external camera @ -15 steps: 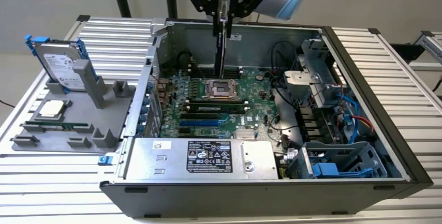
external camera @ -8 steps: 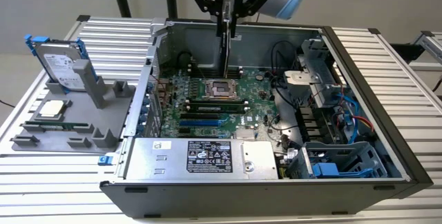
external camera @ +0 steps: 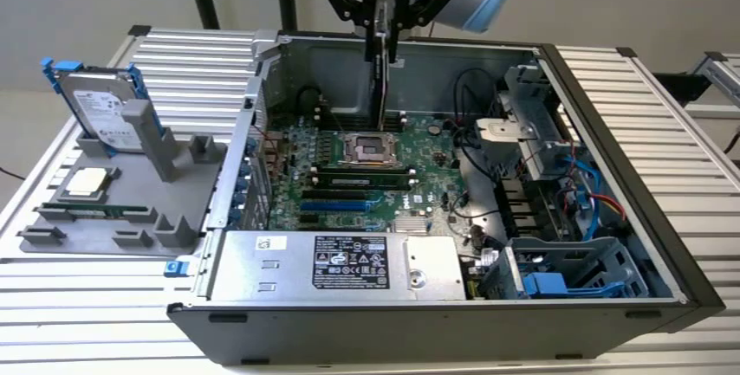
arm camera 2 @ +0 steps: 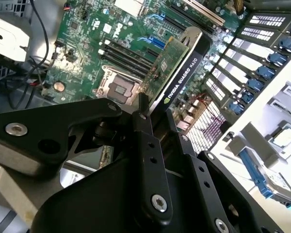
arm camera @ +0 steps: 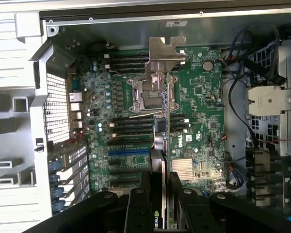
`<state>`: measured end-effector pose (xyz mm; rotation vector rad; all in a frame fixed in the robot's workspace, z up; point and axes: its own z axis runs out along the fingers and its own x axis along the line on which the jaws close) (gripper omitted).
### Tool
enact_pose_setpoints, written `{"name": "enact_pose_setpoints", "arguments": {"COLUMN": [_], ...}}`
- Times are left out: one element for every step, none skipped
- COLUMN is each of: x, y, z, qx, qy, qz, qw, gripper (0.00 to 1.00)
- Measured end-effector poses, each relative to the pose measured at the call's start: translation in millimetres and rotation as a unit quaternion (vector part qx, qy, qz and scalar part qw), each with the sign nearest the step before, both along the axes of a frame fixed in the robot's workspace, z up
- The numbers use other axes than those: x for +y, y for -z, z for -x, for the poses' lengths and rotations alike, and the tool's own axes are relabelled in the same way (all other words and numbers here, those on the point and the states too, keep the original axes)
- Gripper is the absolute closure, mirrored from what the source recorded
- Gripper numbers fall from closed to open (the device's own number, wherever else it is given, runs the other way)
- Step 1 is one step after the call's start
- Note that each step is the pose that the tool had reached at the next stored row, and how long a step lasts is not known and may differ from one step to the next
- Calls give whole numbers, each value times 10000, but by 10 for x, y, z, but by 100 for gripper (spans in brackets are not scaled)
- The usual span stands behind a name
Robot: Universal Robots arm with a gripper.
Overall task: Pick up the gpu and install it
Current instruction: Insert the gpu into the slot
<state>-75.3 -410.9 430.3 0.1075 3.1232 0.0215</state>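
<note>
The gpu point(external camera: 379, 76) hangs edge-on above the motherboard point(external camera: 439, 180) inside the open computer case point(external camera: 439, 332), over the processor socket area. My gripper point(external camera: 383, 33) is shut on its upper edge. In the second wrist view the gpu point(arm camera 2: 180, 68) shows its green board and black cooler, with the gripper point(arm camera 2: 150, 114) clamped on its near end. In the first wrist view the gpu point(arm camera: 166, 116) appears as a thin edge with its silver bracket point(arm camera: 166, 48) at the far end, and the gripper point(arm camera: 161, 187) holds it from both sides. The card is clear of the slots point(arm camera: 131, 153) below.
A grey fixture point(external camera: 173, 154) at the exterior view's left holds a hard drive with blue rails point(external camera: 102, 106), a processor point(external camera: 90, 183) and a memory stick point(external camera: 93, 212). Inside the case are the power supply point(external camera: 335, 262), loose cables point(external camera: 474, 132) and a drive cage point(external camera: 567, 271).
</note>
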Motion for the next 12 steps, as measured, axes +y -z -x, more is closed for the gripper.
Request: {"name": "enact_pose_setpoints", "arguments": {"x": [0,0,0,0,0,0,0,0,0,0,0,0], "y": [0,0,0,-1,0,0,0,0,0,0,0,0], "z": [0,0,0,0,0,0,0,0,0,0,0,0], "qx": [0,0,0,0,0,0,0,0,0,0,0,0], "qy": [-32,-63,-94,-124,-147,-160,-164,-165,-169,-172,-172,-172], "qz": [0,0,0,1,0,0,0,0,0,0,0,0], "qw": [10000,10000,10000,9999,9999,9999,9999,9999,9999,9999,9999,9999], "gripper": [100,100,100,100,100,100,100,100,100,100,100,100]}}
